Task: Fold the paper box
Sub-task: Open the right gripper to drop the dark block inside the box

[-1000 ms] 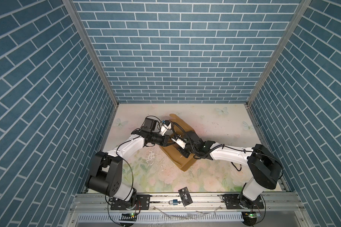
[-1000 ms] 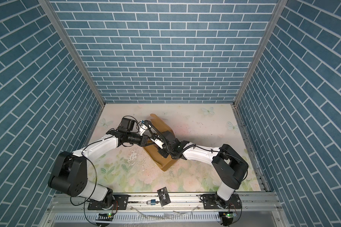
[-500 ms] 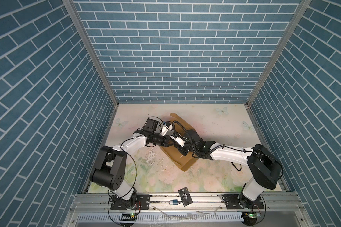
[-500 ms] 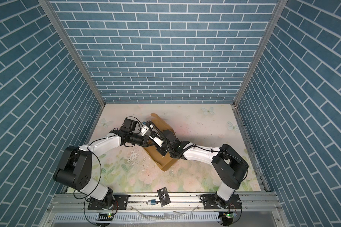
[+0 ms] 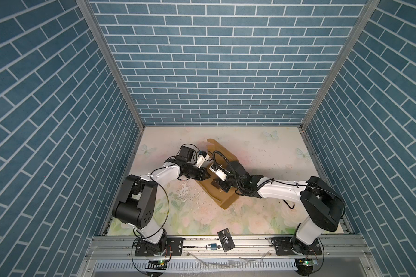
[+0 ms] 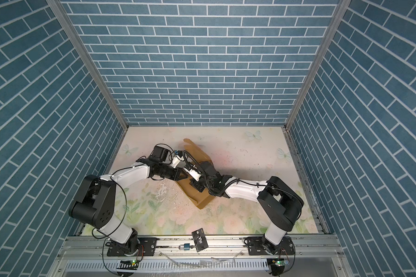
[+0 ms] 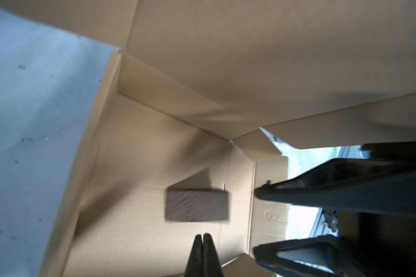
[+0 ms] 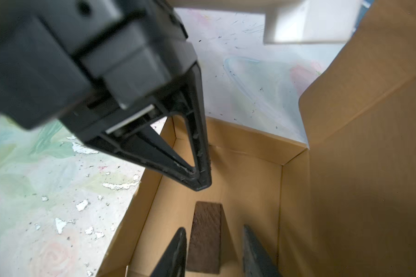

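The enclosure is bounded by three walls clad in blue-teal panels printed with a brick pattern and white mortar lines: a back wall (image 5: 216, 60), a left side wall (image 5: 34, 120) and a right side wall (image 5: 382, 120). A bare aluminium corner post (image 5: 111, 62) runs down each join with the back wall.

The work surface is a flat pastel floor sheet (image 5: 262, 211) printed with pink flowers, green leaves and pale butterflies (image 5: 270, 135). A patch of flaked white wear (image 5: 185, 190) lies left of centre.

A silver aluminium rail (image 5: 250, 242) closes the front edge, with a slotted grey duct (image 5: 120, 265) just below it.

Lighting is even and diffuse, and shadows are soft.
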You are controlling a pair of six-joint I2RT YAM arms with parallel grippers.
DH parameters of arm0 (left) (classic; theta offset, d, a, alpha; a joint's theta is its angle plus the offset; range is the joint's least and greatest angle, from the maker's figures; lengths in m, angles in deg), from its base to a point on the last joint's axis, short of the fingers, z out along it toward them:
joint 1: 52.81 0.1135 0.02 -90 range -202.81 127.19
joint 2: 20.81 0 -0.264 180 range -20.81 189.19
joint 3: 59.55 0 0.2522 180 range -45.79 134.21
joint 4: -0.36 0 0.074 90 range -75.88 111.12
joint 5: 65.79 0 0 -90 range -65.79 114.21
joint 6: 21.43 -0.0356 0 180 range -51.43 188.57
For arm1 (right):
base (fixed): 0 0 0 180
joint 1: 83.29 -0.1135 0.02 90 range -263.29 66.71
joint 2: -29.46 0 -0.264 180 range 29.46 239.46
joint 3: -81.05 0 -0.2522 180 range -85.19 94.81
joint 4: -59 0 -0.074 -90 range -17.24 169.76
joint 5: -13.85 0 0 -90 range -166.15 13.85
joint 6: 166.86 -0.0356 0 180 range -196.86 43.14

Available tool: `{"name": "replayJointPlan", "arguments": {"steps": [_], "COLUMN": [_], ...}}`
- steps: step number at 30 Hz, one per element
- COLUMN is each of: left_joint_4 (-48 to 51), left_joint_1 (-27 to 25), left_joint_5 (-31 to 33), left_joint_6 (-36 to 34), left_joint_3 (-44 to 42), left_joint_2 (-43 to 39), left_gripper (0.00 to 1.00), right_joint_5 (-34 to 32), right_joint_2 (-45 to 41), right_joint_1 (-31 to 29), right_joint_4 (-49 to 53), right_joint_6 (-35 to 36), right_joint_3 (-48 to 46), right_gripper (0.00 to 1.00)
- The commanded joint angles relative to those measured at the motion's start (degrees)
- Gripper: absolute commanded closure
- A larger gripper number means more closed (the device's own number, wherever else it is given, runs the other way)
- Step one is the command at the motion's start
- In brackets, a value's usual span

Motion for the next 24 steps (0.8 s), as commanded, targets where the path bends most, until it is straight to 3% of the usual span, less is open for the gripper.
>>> {"name": "replayJointPlan", "arguments": {"steps": [1, 4, 6, 10, 12, 15, 18, 24], "left_joint_4": [1.18, 0.94, 2.74, 2.8, 3.44, 4.81, 3.77, 5.43], "left_joint_1": [0.02, -0.05, 0.03, 0.04, 0.09, 0.45, 0.57, 0.57], "left_joint_5": [0.07, -2.57, -1.12, 1.38, 4.56, 8.1, 10.59, 19.36], "left_joint_6": [-0.98, -0.54, -1.31, -3.11, -3.21, -3.62, -3.36, -4.08], "left_joint_3": [1.74, 1.83, 2.86, 2.61, 3.02, 4.42, 4.76, 7.31], "left_joint_2": [-0.84, -1.1, -2.21, -4.03, -3.79, -3.69, -2.89, -1.04], "left_gripper": [1.0, 1.0, 1.0, 1.0, 0.86, 0.79, 0.62, 0.5], "right_joint_5": [-0.59, -0.87, -0.5, -1.18, -2.0, -2.67, -3.3, -5.95], "right_joint_2": [-1.81, -0.57, -1.09, -5.07, -6.73, -10.11, -14.57, -22.39], "right_joint_1": [0.11, 0.13, 0.0, 0.03, 0.03, 0.03, 0.0, 0.06], "right_joint_4": [-4.95, -6.26, -1.97, -3.71, -2.23, 2.64, 0.58, 0.58], "right_joint_6": [-0.77, -0.77, -1.53, -2.73, -3.66, -7.11, -11.01, -19.56], "right_joint_3": [-1.71, -1.69, 0.41, -3.2, -4.41, -4.69, -9.42, -17.91], "right_gripper": [0.61, 0.58, 0.58, 0.58, 0.58, 0.58, 0.58, 0.6]}}
